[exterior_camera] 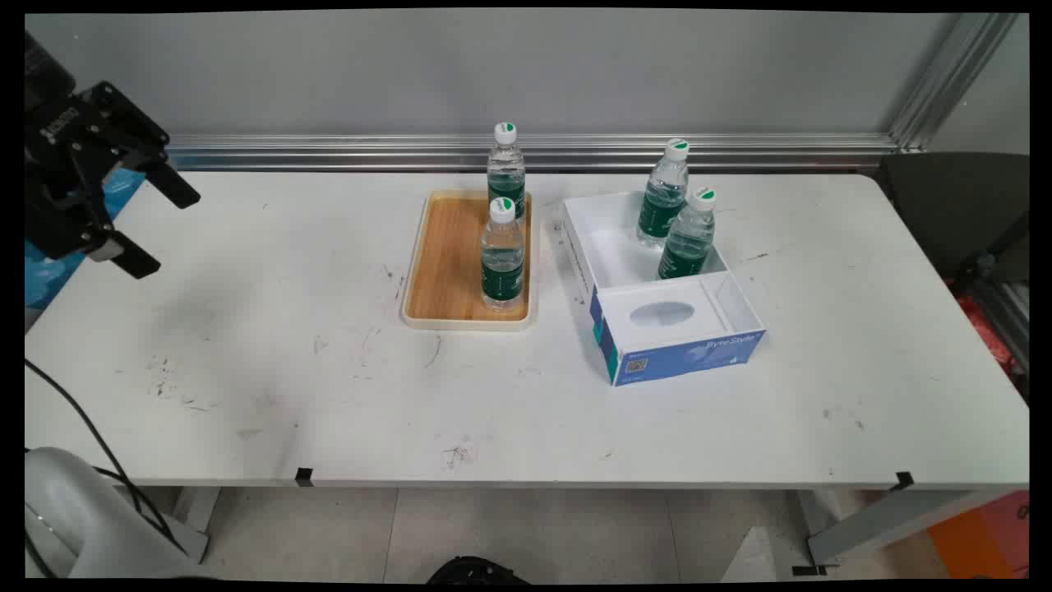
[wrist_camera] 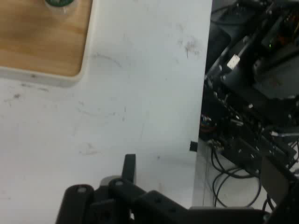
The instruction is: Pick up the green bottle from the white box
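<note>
My black gripper [exterior_camera: 158, 228] hangs open above the table's far left end, with nothing between its fingers. It is well away from everything on the table. A wooden tray [exterior_camera: 444, 263] with a cream rim lies mid-table and carries two upright water bottles, one at the back [exterior_camera: 505, 171] and one at the front [exterior_camera: 502, 255]. To its right, an open white and blue box [exterior_camera: 682, 349] holds two more bottles [exterior_camera: 663, 196] [exterior_camera: 687, 234]. The hand view shows one corner of the tray [wrist_camera: 42, 46], bare table, and both black fingers [wrist_camera: 129, 167] at the bottom.
The table's edge [wrist_camera: 201, 116] runs down the hand view, with dark equipment and cables [wrist_camera: 252, 93] beyond it. In the main view a dark chair [exterior_camera: 957, 210] stands past the table's right end. A blue object [exterior_camera: 49, 271] sits behind the gripper at the left.
</note>
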You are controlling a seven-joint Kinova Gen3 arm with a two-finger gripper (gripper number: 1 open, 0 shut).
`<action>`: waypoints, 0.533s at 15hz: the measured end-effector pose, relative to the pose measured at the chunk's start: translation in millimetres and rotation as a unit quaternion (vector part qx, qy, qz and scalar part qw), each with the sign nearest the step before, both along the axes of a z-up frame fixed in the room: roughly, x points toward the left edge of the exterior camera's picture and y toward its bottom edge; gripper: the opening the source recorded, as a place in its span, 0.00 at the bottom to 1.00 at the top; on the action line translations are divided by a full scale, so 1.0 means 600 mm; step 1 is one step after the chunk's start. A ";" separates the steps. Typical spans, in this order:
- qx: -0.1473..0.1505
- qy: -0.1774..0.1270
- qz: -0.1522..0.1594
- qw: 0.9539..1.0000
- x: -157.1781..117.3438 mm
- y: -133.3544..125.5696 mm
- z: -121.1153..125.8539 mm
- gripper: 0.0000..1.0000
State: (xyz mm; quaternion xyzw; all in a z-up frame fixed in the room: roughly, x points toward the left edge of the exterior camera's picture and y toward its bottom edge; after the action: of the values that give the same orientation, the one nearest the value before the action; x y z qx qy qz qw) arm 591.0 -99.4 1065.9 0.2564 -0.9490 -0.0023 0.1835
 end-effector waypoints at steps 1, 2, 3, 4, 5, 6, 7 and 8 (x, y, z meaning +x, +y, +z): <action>-0.002 0.003 0.003 1.000 -0.004 -0.003 0.001 1.00; -0.006 0.007 0.008 1.000 -0.010 -0.008 0.000 1.00; -0.010 0.013 0.014 1.000 -0.018 -0.016 -0.001 1.00; -0.016 0.019 0.021 0.999 -0.028 -0.027 -0.004 1.00; -0.022 0.025 0.028 0.999 -0.039 -0.038 -0.007 1.00; -0.029 0.032 0.035 0.998 -0.052 -0.052 -0.012 1.00; -0.036 0.040 0.042 0.998 -0.068 -0.066 -0.018 1.00; -0.042 0.048 0.047 0.997 -0.082 -0.080 -0.024 1.00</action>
State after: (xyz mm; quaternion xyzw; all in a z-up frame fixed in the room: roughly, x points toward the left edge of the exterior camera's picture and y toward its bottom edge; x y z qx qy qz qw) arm 541.9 -147.4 1051.6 0.2921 -0.9254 0.0335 0.2393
